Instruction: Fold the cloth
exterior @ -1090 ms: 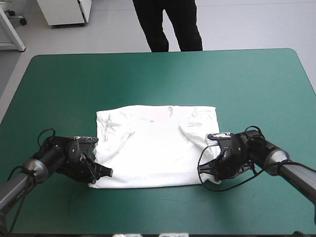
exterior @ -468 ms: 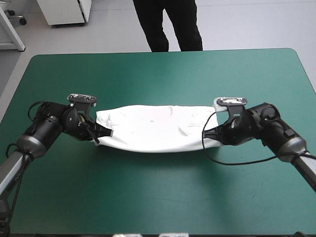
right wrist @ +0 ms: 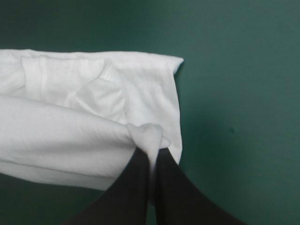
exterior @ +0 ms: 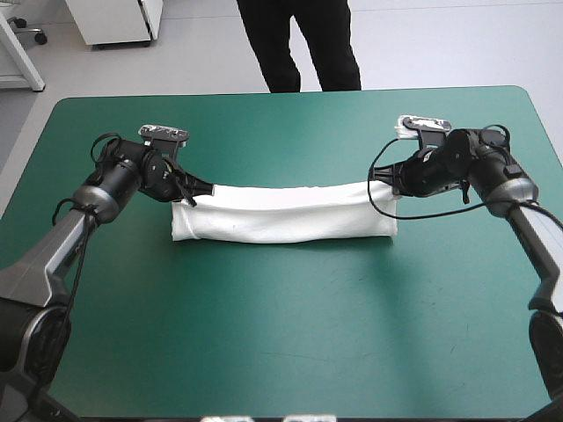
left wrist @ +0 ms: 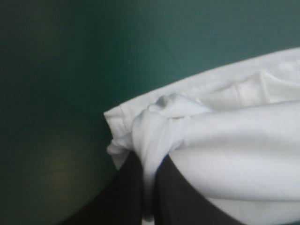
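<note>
The T-shirt (exterior: 281,221) lies as a long, narrow white band across the middle of the counter (exterior: 281,352), on the teal-green cover (exterior: 132,290), parallel to the far edge.

The left tool (exterior: 195,195) is clamped on the left end of the band. In the left wrist view its black fingers (left wrist: 123,192) are all but closed, with a bunched pinch of fabric drawn between them.

The right tool (exterior: 384,183) is clamped on the right end in the same manner, with a small knot of fabric at its fingertips.

At both ends the gripped upper layer lies over a flat lower layer with a visible hem.
</note>
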